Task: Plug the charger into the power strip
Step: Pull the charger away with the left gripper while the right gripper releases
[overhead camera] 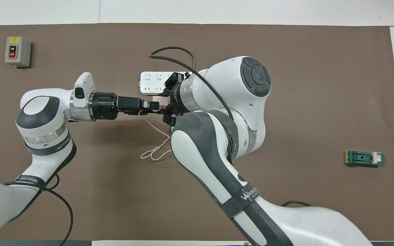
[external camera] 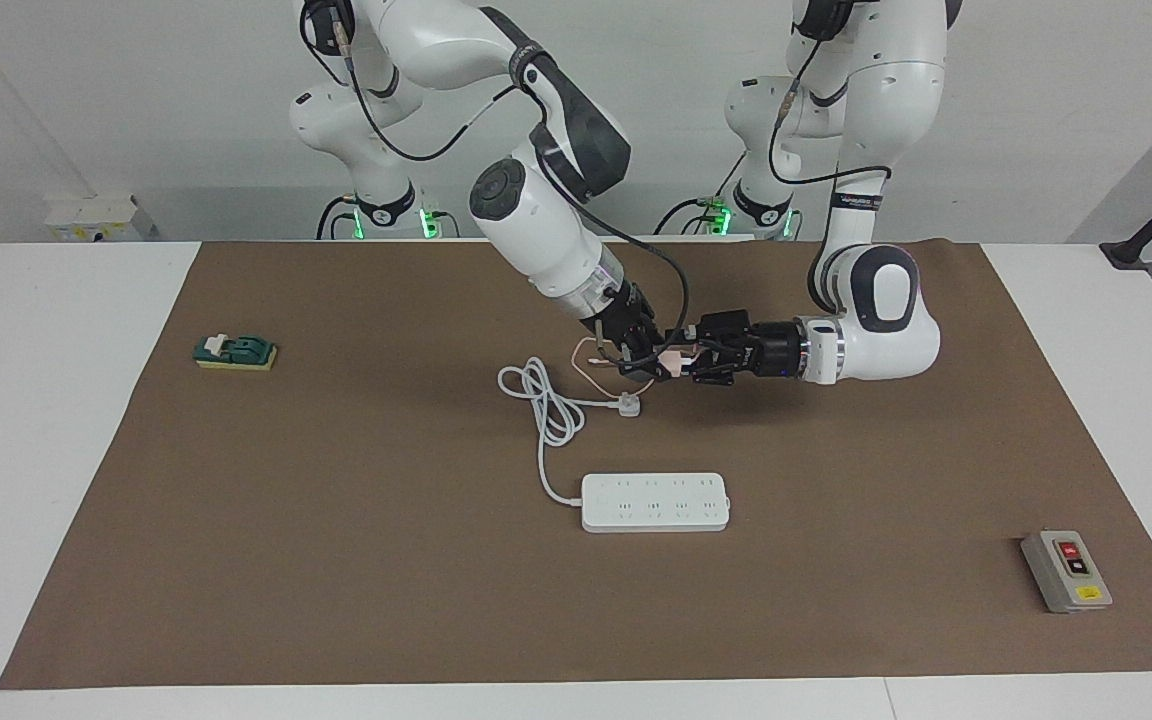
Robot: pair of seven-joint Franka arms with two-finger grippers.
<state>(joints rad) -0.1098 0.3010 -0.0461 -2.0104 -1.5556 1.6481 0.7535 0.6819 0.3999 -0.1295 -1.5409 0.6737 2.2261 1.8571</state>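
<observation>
The small pink charger point(external camera: 673, 363) point(overhead camera: 156, 101) hangs in the air over the brown mat, above the spot beside the white plug. My right gripper point(external camera: 654, 362) point(overhead camera: 165, 102) reaches down from the right arm's end and is shut on it. My left gripper point(external camera: 688, 362) point(overhead camera: 153, 106) comes in level from the left arm's end and meets the charger at its tip. The thin pink cable point(external camera: 586, 356) point(overhead camera: 154, 153) droops from the charger onto the mat. The white power strip point(external camera: 656, 502) point(overhead camera: 150, 82) lies flat, farther from the robots than both grippers, partly hidden by the right arm in the overhead view.
The strip's thick white cord point(external camera: 548, 405) coils toward the robots and ends in a white plug point(external camera: 629, 405). A grey box with red and black buttons point(external camera: 1066, 570) point(overhead camera: 17, 51) sits toward the left arm's end. A green block point(external camera: 236, 352) point(overhead camera: 365, 158) lies toward the right arm's end.
</observation>
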